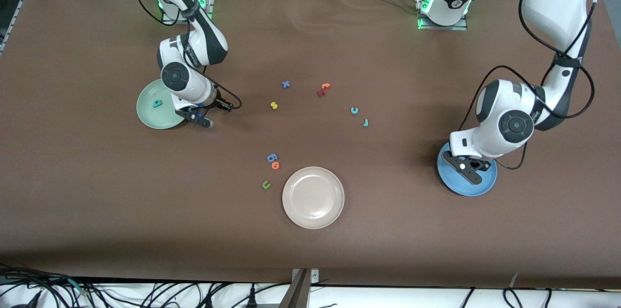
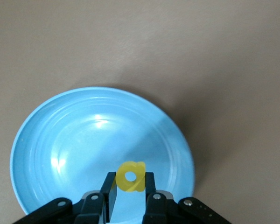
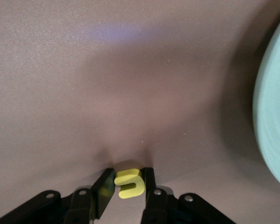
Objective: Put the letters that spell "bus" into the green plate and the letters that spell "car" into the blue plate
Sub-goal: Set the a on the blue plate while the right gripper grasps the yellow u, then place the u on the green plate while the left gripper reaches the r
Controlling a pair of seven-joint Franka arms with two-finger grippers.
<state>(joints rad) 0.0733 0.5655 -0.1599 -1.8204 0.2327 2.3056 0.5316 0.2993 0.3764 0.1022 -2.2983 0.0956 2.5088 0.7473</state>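
Three round shallow-rimmed plates sit on the brown tabletop (image 1: 97, 211). The beige plate (image 1: 313, 197) lies nearest the front camera. At its 9 o'clock is a dark green "u" (image 1: 266, 185), with an orange letter (image 1: 275, 166) and a blue "b"-like letter (image 1: 271, 157) just above.

The blue plate (image 1: 480, 186) is toward the left arm's end. Over it hangs the left end effector (image 2: 130, 186), its fingers nearly closed on the yellow "a" (image 2: 130, 176).

The green plate (image 1: 151, 114) is toward the right arm's end, with the teal "b" (image 1: 157, 103) lying in it. At its 3 o'clock, just beside the rim, the right end effector (image 3: 129, 183) is down at the tabletop, fingers pinching the yellow "u" (image 3: 129, 184).

Mid-table lie a teal "r" (image 1: 366, 123), teal "c" (image 1: 354, 110) and yellow "s" (image 1: 274, 105). Farther up lie a red letter (image 1: 320, 92), an orange one touching it (image 1: 325, 86), and a blue "x" (image 1: 285, 84).
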